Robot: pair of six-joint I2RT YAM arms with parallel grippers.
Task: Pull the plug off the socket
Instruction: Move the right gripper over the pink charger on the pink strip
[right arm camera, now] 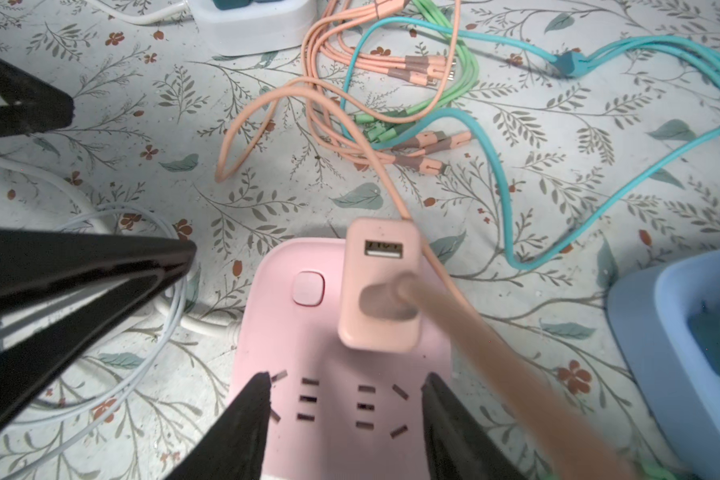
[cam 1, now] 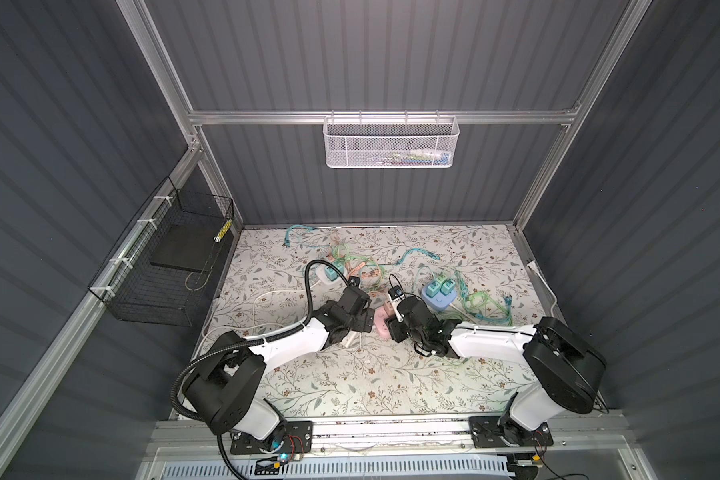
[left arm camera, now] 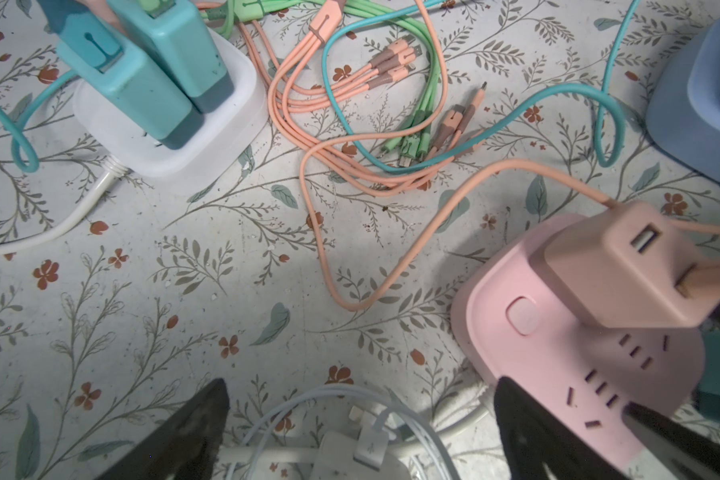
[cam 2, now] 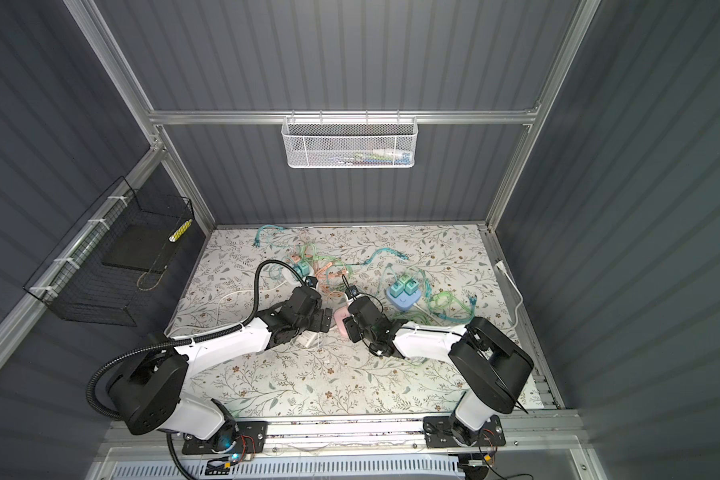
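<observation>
The right jaws are spread part way with nothing between them. They hang just over the empty holes of the pink socket block (right arm camera: 275, 332). The pink plug (right arm camera: 379, 286) stands in that block just ahead of them, beside the button (right arm camera: 307, 287). The left jaws are spread wide and hold nothing. They sit at the block's 9 o'clock side, with one tip close to its edge. The block lies near the middle of the desk (cam 1: 350, 382). A blue block (cam 1: 439, 297) is at its 2 o'clock and a white block (cam 1: 324, 276) at its 10 o'clock. I think the right jaws should slide forward until the plug is between them. They should squeeze its flat sides, not the pink cord (right arm camera: 474, 332) that sticks out of its face and runs close by them. Then they should pull straight up, with no tilting. The left jaws would do well to press down on the block so it does not lift too.
</observation>
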